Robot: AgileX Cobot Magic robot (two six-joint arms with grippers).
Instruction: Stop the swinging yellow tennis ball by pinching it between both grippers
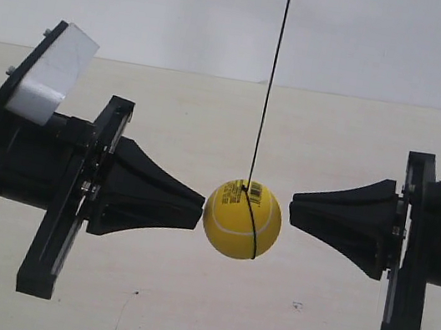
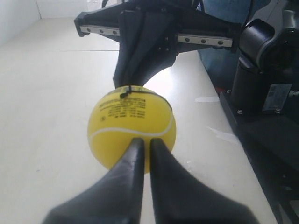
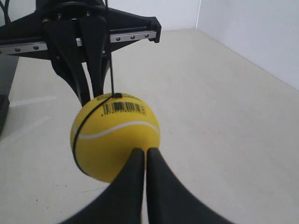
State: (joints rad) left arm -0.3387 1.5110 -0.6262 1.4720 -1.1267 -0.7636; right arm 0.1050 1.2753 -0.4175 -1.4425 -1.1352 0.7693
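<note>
The yellow tennis ball [image 1: 236, 223] hangs on a thin dark string [image 1: 274, 72] above the table, between two black cone tips. My left gripper [image 1: 200, 211] points at it from the exterior view's left, and its tip meets the ball's side. My right gripper [image 1: 291, 211] points from the other side, with a narrow gap to the ball. In the left wrist view the left gripper [image 2: 144, 140] is shut with its tip against the ball [image 2: 126, 121]. In the right wrist view the right gripper [image 3: 141, 150] is shut in front of the ball [image 3: 112, 135], whose barcode faces it.
A pale table top [image 1: 179, 311] lies below the ball, with a white wall [image 1: 187, 7] behind it. The dark robot base [image 2: 261, 107] stands beside the table in the left wrist view. White blocks [image 1: 49, 73] sit on the gripper bodies.
</note>
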